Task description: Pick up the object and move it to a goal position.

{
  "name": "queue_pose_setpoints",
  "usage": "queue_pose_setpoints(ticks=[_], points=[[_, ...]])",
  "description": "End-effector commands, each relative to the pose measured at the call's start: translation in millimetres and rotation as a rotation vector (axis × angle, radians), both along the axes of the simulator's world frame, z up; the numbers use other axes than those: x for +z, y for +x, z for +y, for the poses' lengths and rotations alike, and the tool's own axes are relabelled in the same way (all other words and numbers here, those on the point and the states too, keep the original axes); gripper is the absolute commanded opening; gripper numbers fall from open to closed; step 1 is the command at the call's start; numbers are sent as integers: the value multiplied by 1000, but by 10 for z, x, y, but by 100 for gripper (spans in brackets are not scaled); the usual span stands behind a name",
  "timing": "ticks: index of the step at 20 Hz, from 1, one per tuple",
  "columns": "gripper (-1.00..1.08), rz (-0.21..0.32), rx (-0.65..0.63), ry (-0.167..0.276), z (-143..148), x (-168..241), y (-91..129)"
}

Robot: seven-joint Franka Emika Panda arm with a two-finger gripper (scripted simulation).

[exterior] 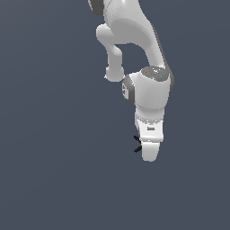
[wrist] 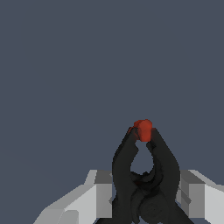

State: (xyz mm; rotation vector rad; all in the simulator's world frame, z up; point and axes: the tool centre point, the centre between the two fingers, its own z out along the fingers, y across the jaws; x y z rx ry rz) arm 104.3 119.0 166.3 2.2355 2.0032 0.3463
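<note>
The object is a small black clamp [wrist: 146, 175] with a red tip [wrist: 143, 130]. In the wrist view it sits between my two grey fingers [wrist: 99, 192], with the red tip pointing away from the hand. My gripper [wrist: 145, 194] is shut on it. In the exterior view the white hand [exterior: 149, 152] points down and hides most of the clamp. Only its thin black prongs [exterior: 137, 144] stick out on the exterior view's left side of the hand. I cannot tell how high the clamp is above the floor. No goal marker shows in either view.
A plain dark grey-blue floor [exterior: 54, 170] fills both views. The white arm's links [exterior: 148, 90] rise above the hand toward the top of the exterior view. No other objects show.
</note>
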Motion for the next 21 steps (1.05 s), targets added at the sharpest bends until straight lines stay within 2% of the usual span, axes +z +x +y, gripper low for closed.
queue_pose_setpoints(ticks=[1, 5, 10, 15, 21], points=[[-100, -85, 50, 15, 292, 551, 140], [-100, -196, 116, 34, 668, 1291, 226], [-100, -283, 167, 49, 950, 1876, 215], [-100, -320, 189, 55, 1066, 2123, 189], [-100, -311, 183, 54, 1035, 2064, 193]])
